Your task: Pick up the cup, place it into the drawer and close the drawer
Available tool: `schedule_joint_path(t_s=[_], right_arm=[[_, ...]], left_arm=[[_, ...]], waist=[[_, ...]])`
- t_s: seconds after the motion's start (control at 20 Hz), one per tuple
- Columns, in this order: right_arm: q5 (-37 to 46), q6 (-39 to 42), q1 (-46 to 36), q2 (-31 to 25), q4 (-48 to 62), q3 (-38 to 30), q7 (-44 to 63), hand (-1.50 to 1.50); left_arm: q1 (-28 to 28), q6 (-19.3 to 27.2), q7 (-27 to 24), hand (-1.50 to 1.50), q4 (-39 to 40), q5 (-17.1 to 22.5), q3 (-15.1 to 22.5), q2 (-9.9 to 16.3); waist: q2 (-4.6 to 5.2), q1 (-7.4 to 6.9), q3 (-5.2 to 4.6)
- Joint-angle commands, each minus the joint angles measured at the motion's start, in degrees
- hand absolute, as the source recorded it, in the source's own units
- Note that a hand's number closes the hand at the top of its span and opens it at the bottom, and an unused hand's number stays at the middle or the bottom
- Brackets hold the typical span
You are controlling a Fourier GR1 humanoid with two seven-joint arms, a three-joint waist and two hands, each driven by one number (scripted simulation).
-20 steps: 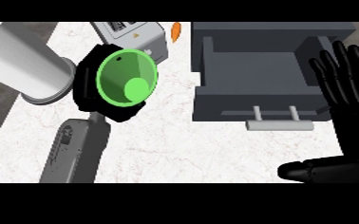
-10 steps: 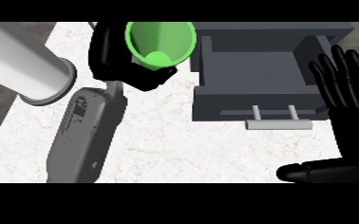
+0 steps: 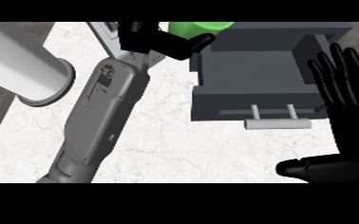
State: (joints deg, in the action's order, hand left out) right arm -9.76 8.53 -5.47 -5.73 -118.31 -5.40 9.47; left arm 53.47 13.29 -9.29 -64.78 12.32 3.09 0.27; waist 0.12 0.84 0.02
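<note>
Even, bright, seemingly overhead light washes the white marbled countertop (image 3: 175,137) without glare, the open dark grey drawer box (image 3: 252,83) just left of the open black right hand (image 3: 340,92) showing only soft shading inside.

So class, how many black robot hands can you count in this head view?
2. The left hand is at the top, fingers curled round the bright green plastic cup. The right hand rests open at the right edge, beside the grey open drawer.
</note>
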Motion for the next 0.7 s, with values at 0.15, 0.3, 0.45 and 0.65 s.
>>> schedule_joint_path(t_s=[0.15, 0.3, 0.45, 0.65], right_arm=[[0.8, 2.2, 4.3, 0.3, 1.2, 0.9, -3.8, -1.50], [3.0, -0.3, 2.3, 1.4, -0.3, 2.4, -1.6, -1.50], [0.8, -1.3, -0.9, 0.5, -2.4, 2.0, 3.6, -1.50], [-1.7, 2.3, -0.8, -1.3, 2.5, -1.6, -2.4, -1.50]], left_arm=[[9.5, 5.0, 0.4, 1.50, 10.9, 1.9, 3.1, -0.3], [7.1, 8.8, -4.4, 1.50, 13.6, 7.2, 9.0, -0.3], [14.5, 8.5, -4.5, 1.50, 21.8, 7.6, 5.9, -0.3], [17.1, 8.3, -10.1, 1.50, 31.1, 10.7, 7.5, -0.3]], waist=[[0.03, 0.40, 0.02], [0.07, 0.73, 0.00], [0.16, 0.94, -0.01], [0.56, 1.93, 0.03]])
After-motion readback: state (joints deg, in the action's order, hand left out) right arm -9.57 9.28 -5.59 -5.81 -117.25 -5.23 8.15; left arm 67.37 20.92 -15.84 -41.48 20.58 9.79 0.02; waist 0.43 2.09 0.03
